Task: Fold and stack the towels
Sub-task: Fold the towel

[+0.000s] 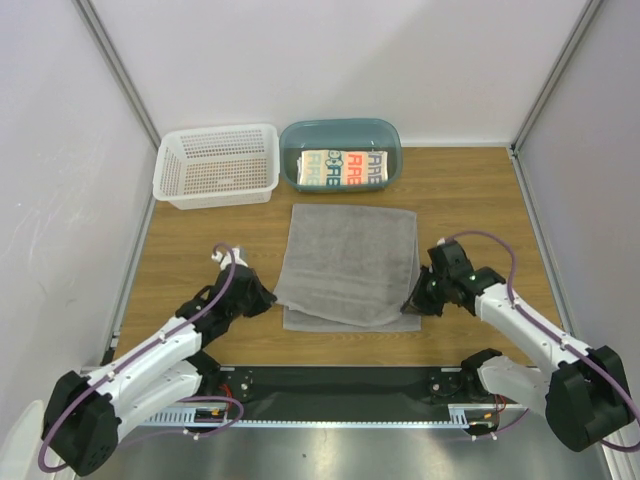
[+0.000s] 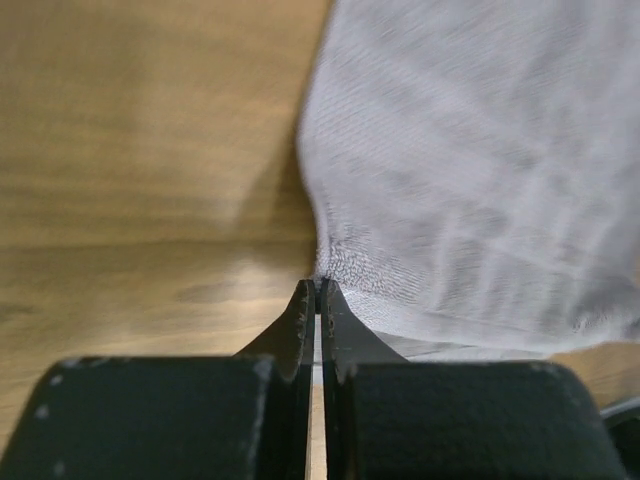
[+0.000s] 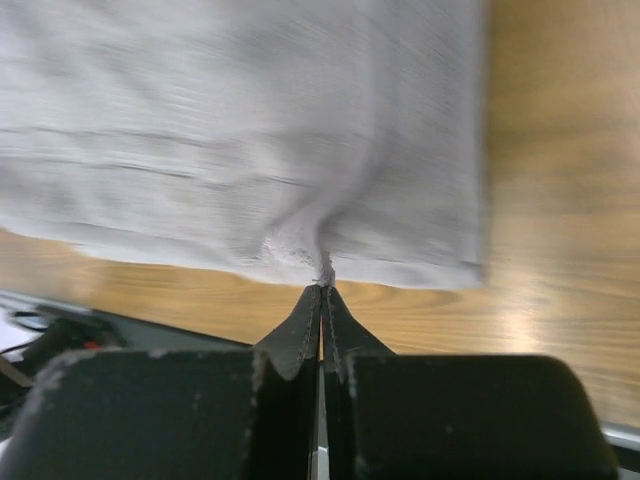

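Note:
The large grey towel [image 1: 347, 262] lies on the wooden table, its near part doubled over. My left gripper [image 1: 268, 300] is shut on the towel's near left corner [image 2: 345, 265], with the cloth pinched at the fingertips. My right gripper [image 1: 413, 303] is shut on the near right edge [image 3: 325, 262], where the cloth puckers. The white towel with red, blue and black letters [image 1: 343, 168] lies folded in the teal tub [image 1: 392, 140]. The brown towel is out of view.
The white lattice basket [image 1: 216, 190] stands at the back left, next to the teal tub. Bare wood lies left and right of the grey towel. A black rail [image 1: 340, 383] runs along the table's near edge between the arm bases.

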